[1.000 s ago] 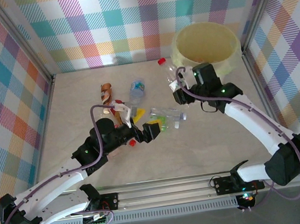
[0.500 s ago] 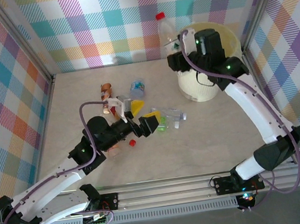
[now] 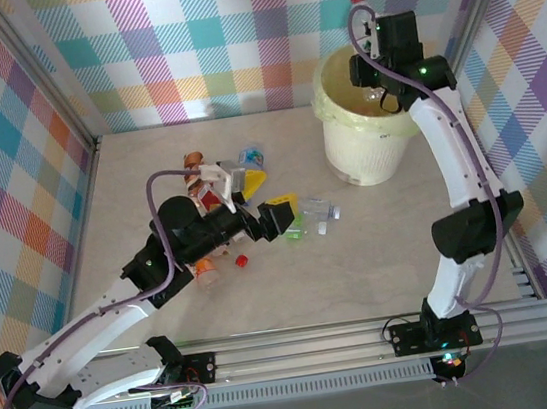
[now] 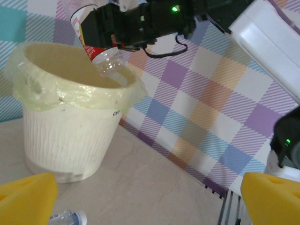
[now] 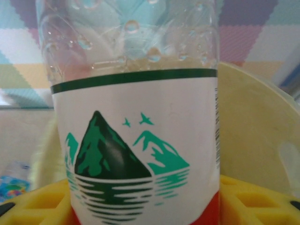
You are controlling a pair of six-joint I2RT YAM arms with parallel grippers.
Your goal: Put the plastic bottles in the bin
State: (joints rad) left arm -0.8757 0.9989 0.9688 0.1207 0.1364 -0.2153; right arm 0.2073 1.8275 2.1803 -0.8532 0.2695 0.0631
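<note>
Clamping bottle (image 5: 136, 117) over bin (image 3: 353, 154), right pincer (image 3: 374, 50), left pincer (image 3: 265, 198) agape

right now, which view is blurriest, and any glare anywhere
Right wrist view is softest: the held bottle sits very close, its label slightly soft, the plaid wall behind blurred. Left wrist view: the bin is fairly sharp, the yellow pads of the left tool blurred. Top external view: even light, faint shadows, no strong glare.

You see a clear glossy plastic bottle (image 5: 126, 33), smooth printed label (image 5: 136, 140), ribbed matt bin (image 4: 70, 140), thin crinkled translucent liner (image 4: 79, 91).
</note>
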